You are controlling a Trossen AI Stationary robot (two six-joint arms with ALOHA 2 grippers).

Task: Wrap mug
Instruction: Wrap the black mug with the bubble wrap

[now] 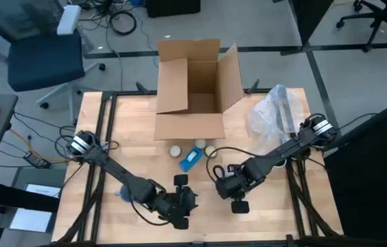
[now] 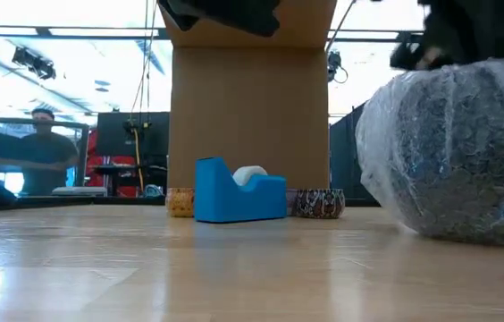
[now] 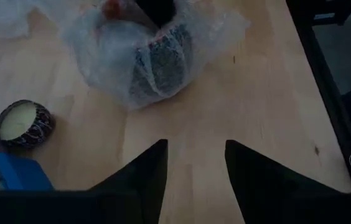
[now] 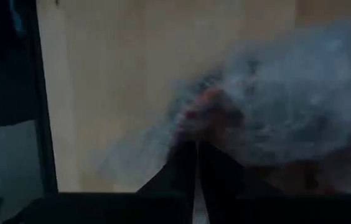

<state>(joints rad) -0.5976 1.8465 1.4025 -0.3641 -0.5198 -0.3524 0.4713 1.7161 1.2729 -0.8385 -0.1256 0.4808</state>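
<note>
Grey tiled floor (image 1: 269, 27) with loose cables (image 1: 121, 20); blue office chair (image 1: 42, 55) off the tabletop's far left corner; ceiling lights (image 2: 73, 67) overhead.

Overhead, table-level (close), two wrist cameras.

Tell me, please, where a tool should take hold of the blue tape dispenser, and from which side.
Probably across its two long flat sides, near the middle, coming down from above: the blue tape dispenser stands upright and narrow, and candle tins sit close beside it.
</note>
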